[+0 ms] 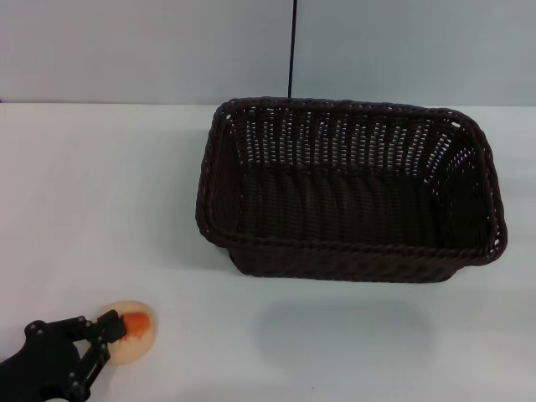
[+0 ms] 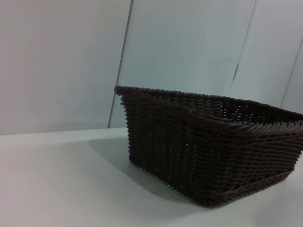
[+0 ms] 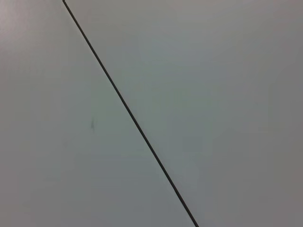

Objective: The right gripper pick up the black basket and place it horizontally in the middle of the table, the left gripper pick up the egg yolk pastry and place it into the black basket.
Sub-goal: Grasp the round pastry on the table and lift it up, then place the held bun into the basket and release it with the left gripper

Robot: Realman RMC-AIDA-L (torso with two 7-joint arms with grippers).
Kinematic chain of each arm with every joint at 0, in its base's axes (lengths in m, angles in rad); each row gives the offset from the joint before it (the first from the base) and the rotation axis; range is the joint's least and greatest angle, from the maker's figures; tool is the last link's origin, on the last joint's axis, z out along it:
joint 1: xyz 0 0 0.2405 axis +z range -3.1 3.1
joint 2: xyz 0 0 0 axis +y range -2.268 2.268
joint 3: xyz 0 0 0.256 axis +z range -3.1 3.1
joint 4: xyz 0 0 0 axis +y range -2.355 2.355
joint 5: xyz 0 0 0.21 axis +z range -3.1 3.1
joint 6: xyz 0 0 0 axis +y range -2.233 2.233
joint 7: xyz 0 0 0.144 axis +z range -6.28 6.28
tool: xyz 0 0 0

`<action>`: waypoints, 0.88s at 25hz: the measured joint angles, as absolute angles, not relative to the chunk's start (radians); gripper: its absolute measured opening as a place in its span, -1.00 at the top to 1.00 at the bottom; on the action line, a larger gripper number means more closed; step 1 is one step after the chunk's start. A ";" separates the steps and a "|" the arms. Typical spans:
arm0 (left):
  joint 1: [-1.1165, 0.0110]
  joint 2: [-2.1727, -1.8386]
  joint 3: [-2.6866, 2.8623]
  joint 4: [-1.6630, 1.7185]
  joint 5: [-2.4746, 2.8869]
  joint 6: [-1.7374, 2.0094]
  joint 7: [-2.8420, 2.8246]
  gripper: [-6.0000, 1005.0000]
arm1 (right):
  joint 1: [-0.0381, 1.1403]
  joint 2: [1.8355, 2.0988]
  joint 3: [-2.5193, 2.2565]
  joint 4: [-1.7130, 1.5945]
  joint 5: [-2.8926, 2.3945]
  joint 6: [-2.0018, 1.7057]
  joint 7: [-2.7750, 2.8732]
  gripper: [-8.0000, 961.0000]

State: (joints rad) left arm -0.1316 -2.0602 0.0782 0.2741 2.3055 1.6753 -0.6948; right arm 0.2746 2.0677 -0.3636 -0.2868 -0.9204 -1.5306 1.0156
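One basket (image 1: 352, 197) is seen lying lengthwise across the middle of the table (image 1: 100, 193), a little toward the right, upright and empty. One pastry (image 1: 132, 332) rests on the table at the near left, well apart from the basket. The left gripper (image 1: 110, 328) is set at the pastry, its fingers (image 1: 107, 322) spread a little and reaching over the pastry's left side by the orange patch; whether they are pinching it or only touching it cannot be told. The right gripper is not shown in any view; only a pale wall with one thin dark line is seen from its wrist.

The basket step is judged done, and the pastry grasp is judged to be in hand. Several faults could arise from here. The pastry is judged soft, so it could be dented or crumbled if too much squeeze is applied. It is caught near its edge rather than across its middle, so it could be rolled away or dropped during the lift. The basket's near wall stands tall between pastry and interior, so the rim could be struck, and the basket pushed askew, if the carry is kept too low.

Counted: one basket, one pastry, one gripper in view.
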 joint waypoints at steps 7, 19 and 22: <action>-0.135 -2.060 0.074 0.272 2.305 1.680 -0.695 0.85 | 0.271 2.068 -0.363 -0.287 -0.921 -1.531 1.015 0.19; -0.204 -2.060 -0.216 0.105 2.302 1.839 -0.714 0.90 | 0.256 2.068 -0.364 -0.272 -0.920 -1.531 1.015 0.19; -0.241 -2.061 -0.250 0.035 2.302 1.840 -0.714 0.90 | 0.254 2.069 -0.364 -0.270 -0.921 -1.531 1.015 0.19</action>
